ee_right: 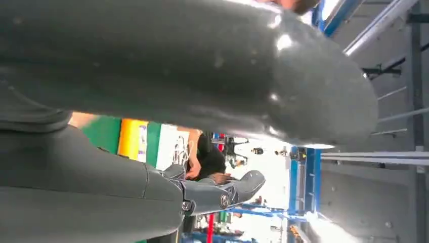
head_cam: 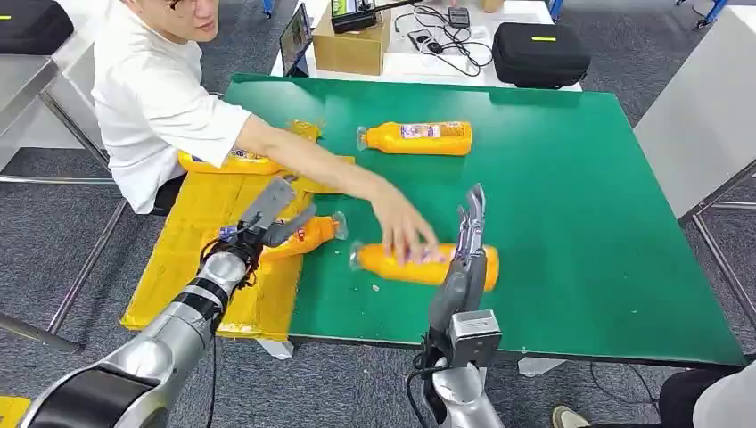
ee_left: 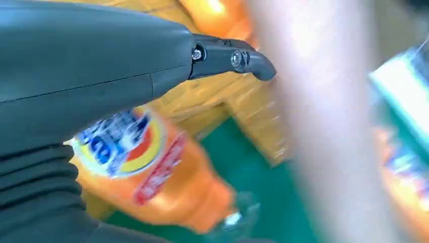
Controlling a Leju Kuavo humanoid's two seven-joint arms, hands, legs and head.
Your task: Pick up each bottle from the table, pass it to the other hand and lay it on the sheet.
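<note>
The left hand (head_cam: pixel 267 217) is open above a bottle (head_cam: pixel 308 236) at the sheet (head_cam: pixel 192 241) edge; the right hand (head_cam: pixel 470 234) is raised, fingers straight and empty. The step looks like moving away after laying down: the bottle is already released onto the sheet. Four bottles: two on the sheet (head_cam: pixel 234 163), two on the table (head_cam: pixel 579 205), a person's hand (head_cam: pixel 403 234) on the nearer (head_cam: pixel 426 266).

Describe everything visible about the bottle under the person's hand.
The bottle is orange, seemingly plastic, with a clear cap at its left end and a label partly hidden by the person's hand, which rests on top of it. It lies on its side on the green table, near the front edge. The right robot hand, fingers pointing up, stands in front of its right end; contact is unclear.
</note>
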